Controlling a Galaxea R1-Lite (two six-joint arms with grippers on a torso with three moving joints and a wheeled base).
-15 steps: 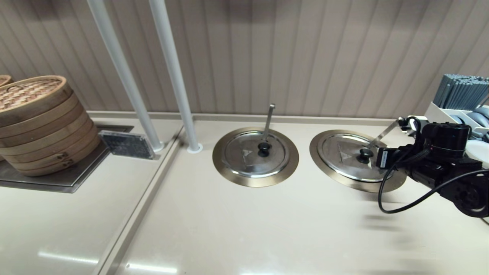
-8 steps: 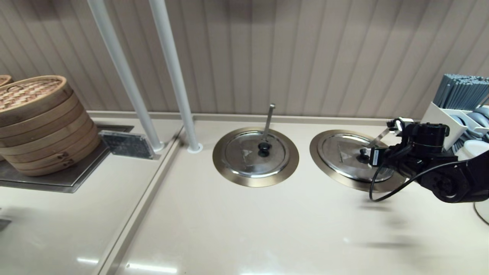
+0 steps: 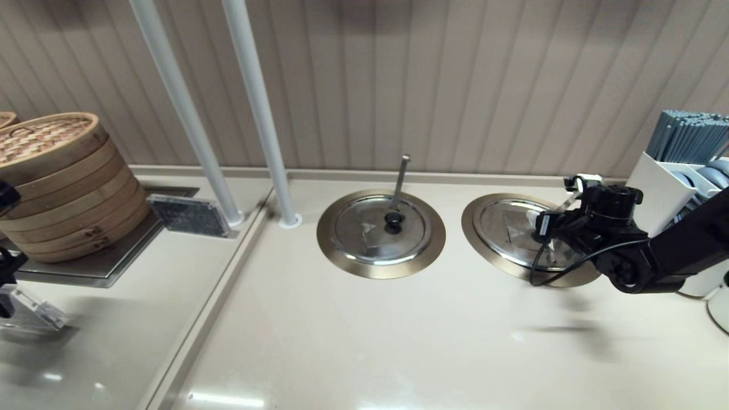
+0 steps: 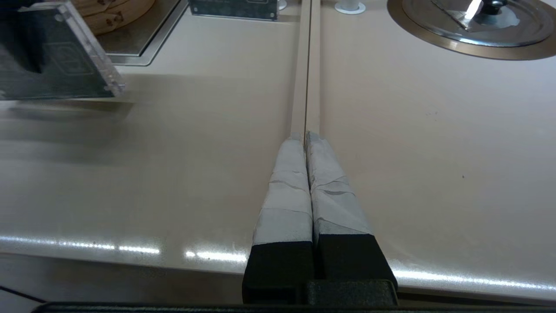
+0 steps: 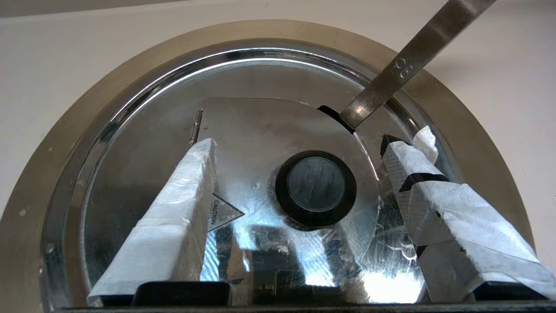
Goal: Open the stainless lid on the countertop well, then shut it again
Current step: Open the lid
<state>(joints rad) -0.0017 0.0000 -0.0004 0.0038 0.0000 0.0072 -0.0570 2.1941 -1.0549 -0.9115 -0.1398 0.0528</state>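
The stainless lid (image 3: 507, 228) lies flat and closed on the countertop well, whose bronze collar (image 3: 475, 228) rings it at the right of the counter. The well's dark inside is hidden. A slanting ladle handle (image 3: 569, 200) sticks out at the lid's far side. My right gripper (image 3: 542, 229) hovers over the lid, open. In the right wrist view its taped fingers (image 5: 186, 182) stand either side of the black knob (image 5: 316, 188), apart from it, with the lid (image 5: 260, 126), the caution triangle (image 5: 226, 213) and the handle (image 5: 404, 65) in sight. My left gripper (image 4: 305, 137) is shut and empty, low over the counter's seam at the left.
A twin lid (image 3: 364, 228) with an upright ladle handle (image 3: 401, 176) sits left of the task lid. Bamboo steamers (image 3: 57, 182) stand far left, beside a small sign card (image 3: 191, 215). Two white poles (image 3: 256, 114) rise behind. A white cutlery holder (image 3: 660, 176) stands right. A clear stand (image 3: 34, 310) is near my left arm.
My right gripper has moved left and further in over the lid, covering the knob in the head view. Something black and a clear stand have come into view at the left edge.
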